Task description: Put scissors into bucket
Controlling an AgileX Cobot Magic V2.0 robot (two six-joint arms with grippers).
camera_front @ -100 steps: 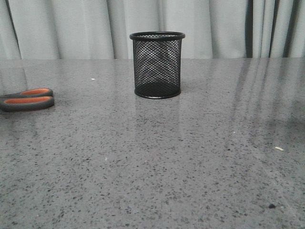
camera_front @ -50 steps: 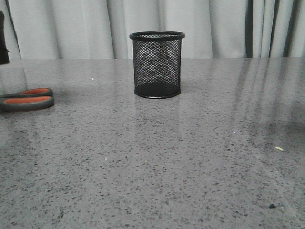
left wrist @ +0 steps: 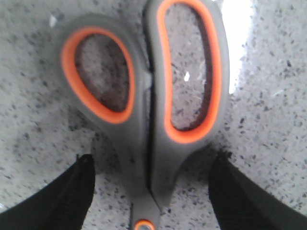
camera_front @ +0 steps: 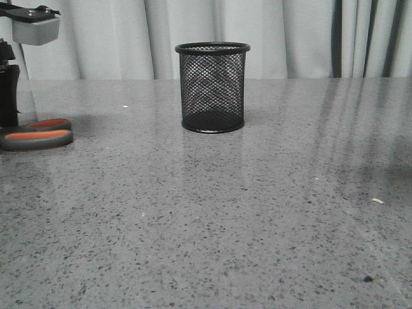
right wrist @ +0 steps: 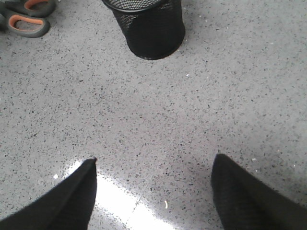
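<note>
The scissors [camera_front: 37,134], with dark grey handles and orange inserts, lie flat at the table's far left edge. The blades are cut off by the frame. The black wire-mesh bucket [camera_front: 212,87] stands upright and empty at the table's middle back. My left gripper [left wrist: 152,165] is open just above the scissors [left wrist: 148,105], its fingers either side of the handle neck near the pivot. In the front view only part of the left arm [camera_front: 9,90] shows. My right gripper [right wrist: 153,167] is open and empty over bare table, with the bucket [right wrist: 149,26] and scissors [right wrist: 26,17] ahead of it.
A grey speckled stone table [camera_front: 257,212] fills the view, with grey curtains [camera_front: 116,38] behind. A small pale crumb [camera_front: 377,201] and a dark speck [camera_front: 367,278] lie at the front right.
My left arm has come down into the front view at the far left, over the scissors. The scissors and bucket have not moved.
</note>
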